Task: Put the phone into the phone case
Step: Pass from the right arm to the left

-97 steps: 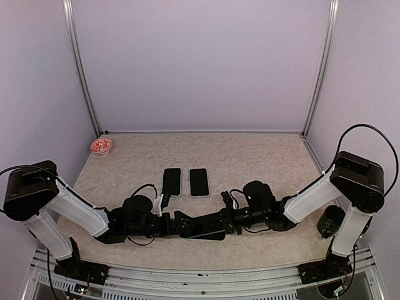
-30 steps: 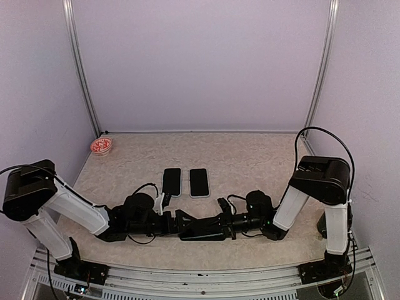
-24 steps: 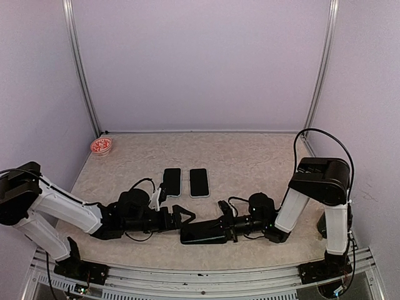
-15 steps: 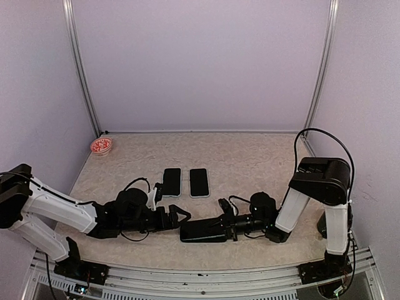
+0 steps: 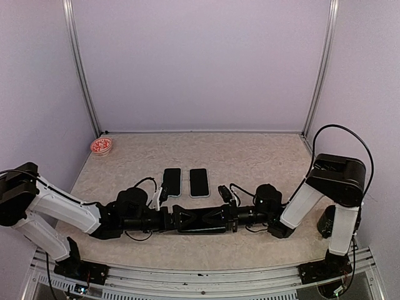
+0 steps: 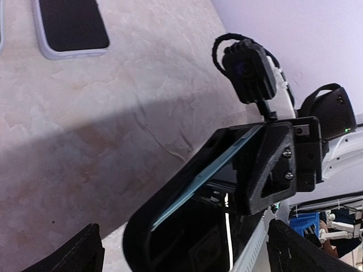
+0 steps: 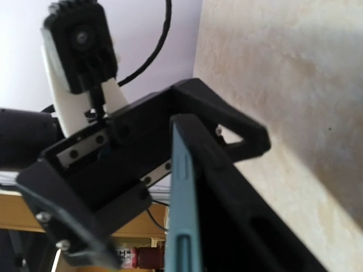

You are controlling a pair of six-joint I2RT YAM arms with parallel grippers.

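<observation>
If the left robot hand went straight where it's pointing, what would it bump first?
Probably the phone case, right in front of the left gripper and clamped by the right gripper; exact depth is unclear.

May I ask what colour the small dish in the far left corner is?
The dish is red and white; top external view.

Mottled table (image 5: 262, 156) bears two dark phones (image 5: 172, 181) (image 5: 199, 182) and a red bowl (image 5: 101, 146).

Bright, even light; a soft shadow crosses the table (image 6: 170, 68); near parts blur.
</observation>
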